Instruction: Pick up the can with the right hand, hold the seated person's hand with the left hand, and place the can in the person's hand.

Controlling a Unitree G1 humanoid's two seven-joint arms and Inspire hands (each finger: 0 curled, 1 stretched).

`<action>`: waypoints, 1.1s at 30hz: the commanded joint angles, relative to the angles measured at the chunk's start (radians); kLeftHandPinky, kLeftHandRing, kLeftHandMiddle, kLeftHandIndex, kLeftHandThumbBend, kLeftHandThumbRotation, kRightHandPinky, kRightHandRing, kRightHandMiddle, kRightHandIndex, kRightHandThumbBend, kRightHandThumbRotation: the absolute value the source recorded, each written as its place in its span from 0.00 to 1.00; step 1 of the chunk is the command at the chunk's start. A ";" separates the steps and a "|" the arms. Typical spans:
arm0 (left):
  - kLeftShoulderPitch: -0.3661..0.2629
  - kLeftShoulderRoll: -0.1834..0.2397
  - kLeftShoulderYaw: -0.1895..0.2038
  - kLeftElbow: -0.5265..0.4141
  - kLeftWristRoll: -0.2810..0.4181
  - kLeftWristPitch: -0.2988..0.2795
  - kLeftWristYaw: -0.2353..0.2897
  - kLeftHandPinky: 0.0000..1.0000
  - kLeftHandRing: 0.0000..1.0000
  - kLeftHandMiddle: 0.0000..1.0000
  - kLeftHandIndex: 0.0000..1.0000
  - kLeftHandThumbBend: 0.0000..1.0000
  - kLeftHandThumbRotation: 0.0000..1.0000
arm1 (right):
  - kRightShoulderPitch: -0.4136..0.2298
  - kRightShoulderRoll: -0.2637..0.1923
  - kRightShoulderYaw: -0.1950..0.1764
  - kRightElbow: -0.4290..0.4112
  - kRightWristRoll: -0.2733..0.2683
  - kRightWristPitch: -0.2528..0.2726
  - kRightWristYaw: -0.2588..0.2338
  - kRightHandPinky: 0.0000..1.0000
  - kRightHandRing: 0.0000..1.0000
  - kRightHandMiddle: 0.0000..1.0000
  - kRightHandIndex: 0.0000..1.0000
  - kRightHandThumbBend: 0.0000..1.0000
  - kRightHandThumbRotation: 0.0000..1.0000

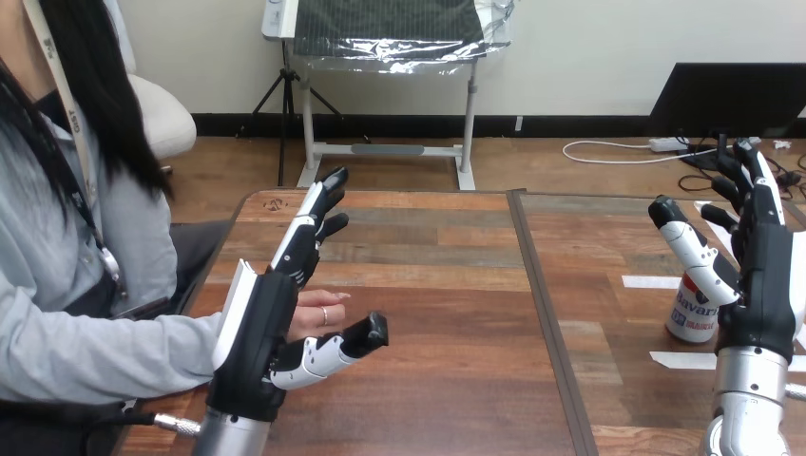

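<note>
**A:** Where is the can (690, 318) for you now?

**B:** It stands upright on the table (447, 285), at the palm side of your right hand (760, 285), low under the thumb. That hand is released, with the fingers straight up and nothing grasped. I cannot tell if the palm touches the can.

**A:** What can go wrong there?

**B:** I think the thumb is too high. If you close from this height, it may pass over the top of the can, or press only on the rim and tip it away from the palm. Lower the hand first.

**A:** And the left hand (261, 332)?

**B:** It is also released, with the fingers straight and the thumb spread. The person's hand (318, 312) lies just beside its palm, above the thumb. No finger is curled round it, so it is not yet held. If you close quickly, you may pinch only the fingertips, or the person's hand may slip out. Without that support, the can may be given to an unsteady hand and fall.
</note>
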 commanded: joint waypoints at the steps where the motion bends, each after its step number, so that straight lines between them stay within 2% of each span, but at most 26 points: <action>1: -0.030 0.004 0.011 -0.012 -0.028 -0.003 -0.014 0.90 0.96 0.98 0.94 1.00 0.72 | -0.081 -0.043 -0.007 -0.010 -0.002 0.010 -0.017 0.81 0.88 0.88 0.92 1.00 0.58; 12: -0.029 0.005 0.015 -0.013 -0.043 -0.003 -0.033 0.89 0.95 0.98 0.94 1.00 0.71 | -0.081 -0.056 -0.015 -0.002 0.013 0.032 -0.011 0.86 0.89 0.89 0.93 1.00 0.55; 15: -0.031 0.005 0.017 -0.009 -0.043 -0.008 -0.035 0.89 0.95 0.97 0.94 1.00 0.71 | -0.081 -0.065 -0.008 0.001 -0.005 0.044 -0.034 0.86 0.89 0.89 0.94 1.00 0.56; 21: -0.033 0.007 0.023 -0.007 -0.038 -0.011 -0.036 0.89 0.95 0.98 0.94 1.00 0.72 | -0.080 -0.071 -0.005 0.002 -0.011 0.066 -0.048 0.84 0.89 0.89 0.94 1.00 0.55; 33: -0.033 0.010 0.020 -0.006 -0.065 -0.015 -0.065 0.89 0.96 0.98 0.95 1.00 0.72 | -0.073 -0.090 0.021 0.007 -0.060 0.126 -0.113 0.84 0.89 0.87 0.94 1.00 0.57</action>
